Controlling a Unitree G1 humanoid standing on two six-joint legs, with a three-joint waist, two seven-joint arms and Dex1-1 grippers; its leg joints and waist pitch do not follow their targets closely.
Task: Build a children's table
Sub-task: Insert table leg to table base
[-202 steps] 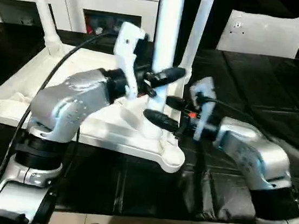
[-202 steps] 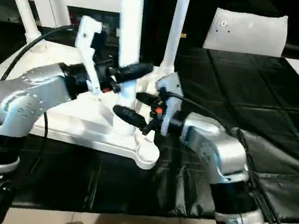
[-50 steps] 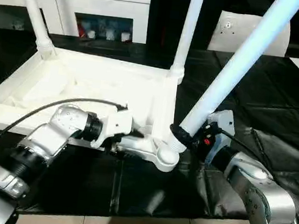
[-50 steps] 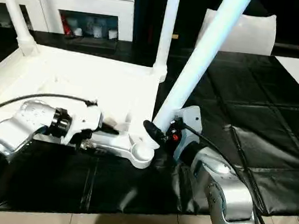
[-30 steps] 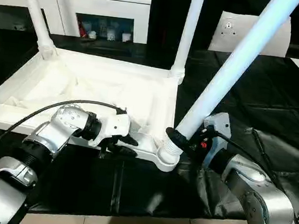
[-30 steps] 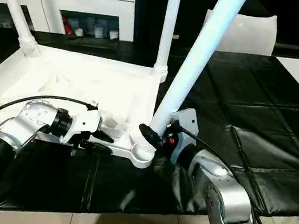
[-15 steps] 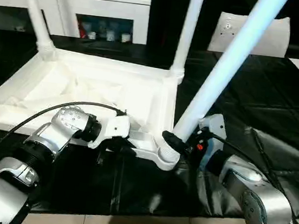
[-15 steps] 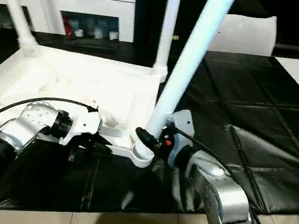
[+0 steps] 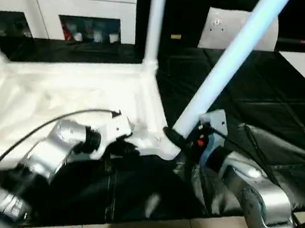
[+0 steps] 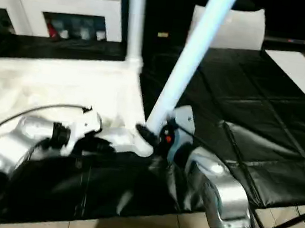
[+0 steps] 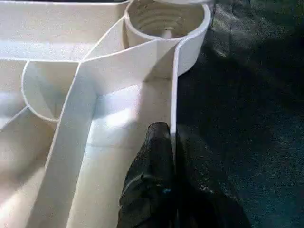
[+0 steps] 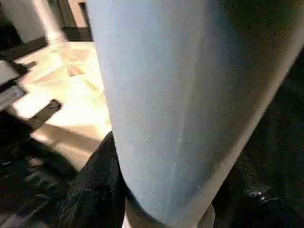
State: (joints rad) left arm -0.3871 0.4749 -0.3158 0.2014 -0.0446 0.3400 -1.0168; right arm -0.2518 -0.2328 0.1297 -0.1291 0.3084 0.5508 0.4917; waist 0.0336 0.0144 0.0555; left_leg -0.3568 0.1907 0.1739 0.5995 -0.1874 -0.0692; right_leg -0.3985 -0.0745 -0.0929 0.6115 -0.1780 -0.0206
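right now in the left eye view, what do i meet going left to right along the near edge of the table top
left arm → left fingers on the top's rim → corner socket → leg base held by right fingers → right arm

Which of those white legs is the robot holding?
The tilted leg, gripped near its base by the right gripper. The upright leg behind already stands alone in its corner socket.
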